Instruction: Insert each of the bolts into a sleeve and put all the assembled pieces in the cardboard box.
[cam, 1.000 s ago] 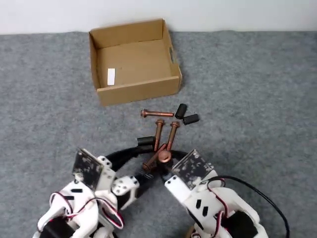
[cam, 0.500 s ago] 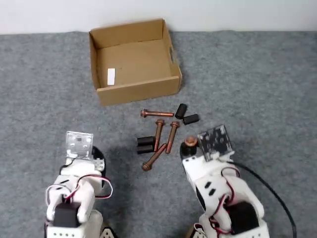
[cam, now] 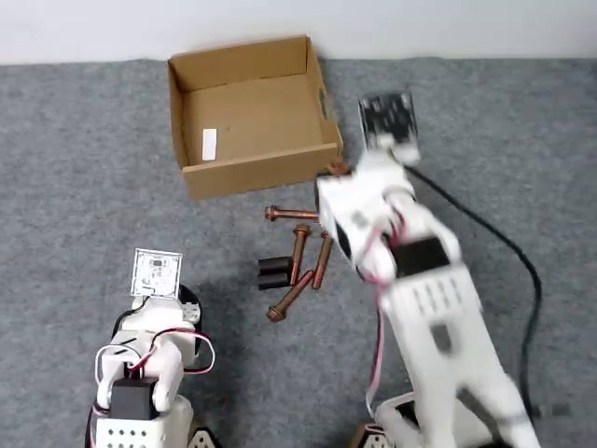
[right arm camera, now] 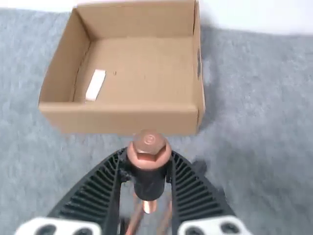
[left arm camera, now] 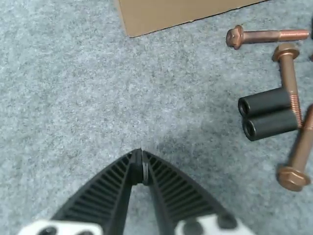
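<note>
Carrying a sleeved bolt [right arm camera: 148, 146], right gripper [right arm camera: 146, 165] neared the cardboard box [right arm camera: 122, 115].

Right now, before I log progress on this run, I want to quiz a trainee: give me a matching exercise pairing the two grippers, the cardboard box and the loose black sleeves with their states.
Things
1. left gripper
2. right gripper
3. cardboard box
4. two black sleeves

States
A. shut on a sleeved bolt
B. lying side by side on the carpet
C. shut, holding nothing
D. no assembled piece inside

Pairs: 1-C, 2-A, 3-D, 4-B
</note>
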Tool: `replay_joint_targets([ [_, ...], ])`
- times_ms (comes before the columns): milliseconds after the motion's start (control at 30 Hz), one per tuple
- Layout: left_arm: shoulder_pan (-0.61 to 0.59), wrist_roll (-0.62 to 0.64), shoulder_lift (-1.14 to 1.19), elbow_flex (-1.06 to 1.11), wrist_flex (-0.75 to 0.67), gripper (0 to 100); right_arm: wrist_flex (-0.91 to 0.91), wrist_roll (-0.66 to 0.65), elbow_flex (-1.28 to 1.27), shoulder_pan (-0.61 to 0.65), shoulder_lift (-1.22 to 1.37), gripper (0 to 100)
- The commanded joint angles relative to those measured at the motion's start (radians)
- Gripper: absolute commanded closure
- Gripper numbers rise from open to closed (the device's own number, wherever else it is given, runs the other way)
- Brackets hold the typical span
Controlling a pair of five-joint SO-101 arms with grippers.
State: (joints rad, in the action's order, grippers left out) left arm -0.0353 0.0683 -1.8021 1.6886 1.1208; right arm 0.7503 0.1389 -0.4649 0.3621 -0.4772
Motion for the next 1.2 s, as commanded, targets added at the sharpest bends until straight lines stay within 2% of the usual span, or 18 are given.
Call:
replay_joint_targets([
  [0, -0.002, 0.051, -0.003, -0.005, -0.035, 100, -0.120, 0.011, 0.227, -0.010, 0.203, 99.0],
  [100, -0.002, 0.100, -0.003, -0.005, -0.034, 99, -0.153, 0.008, 0.371, -0.010, 0.360, 99.0],
  [533, -0.002, 0.101, -0.003, -0.005, -0.035, 99, -0.151, 0.005, 1.045, -0.007, 0.997, 99.0],
  [667, -0.002, 0.101, -0.003, -0.005, -0.035, 99, -0.131, 0.003, 1.172, -0.005, 1.136, 99.0],
  [800, -0.002, 0.101, -0.003, -0.005, -0.035, 99, -0.019, -0.046, 1.257, 0.007, 1.227, 97.4],
  [967, -0.005, 0.101, -0.002, -0.005, -0.034, 99, 0.159, -0.048, 1.306, 0.045, 1.244, 85.2],
  [1167, -0.005, 0.103, -0.002, -0.005, -0.034, 99, 0.202, -0.048, 1.310, 0.048, 1.233, 85.1],
])
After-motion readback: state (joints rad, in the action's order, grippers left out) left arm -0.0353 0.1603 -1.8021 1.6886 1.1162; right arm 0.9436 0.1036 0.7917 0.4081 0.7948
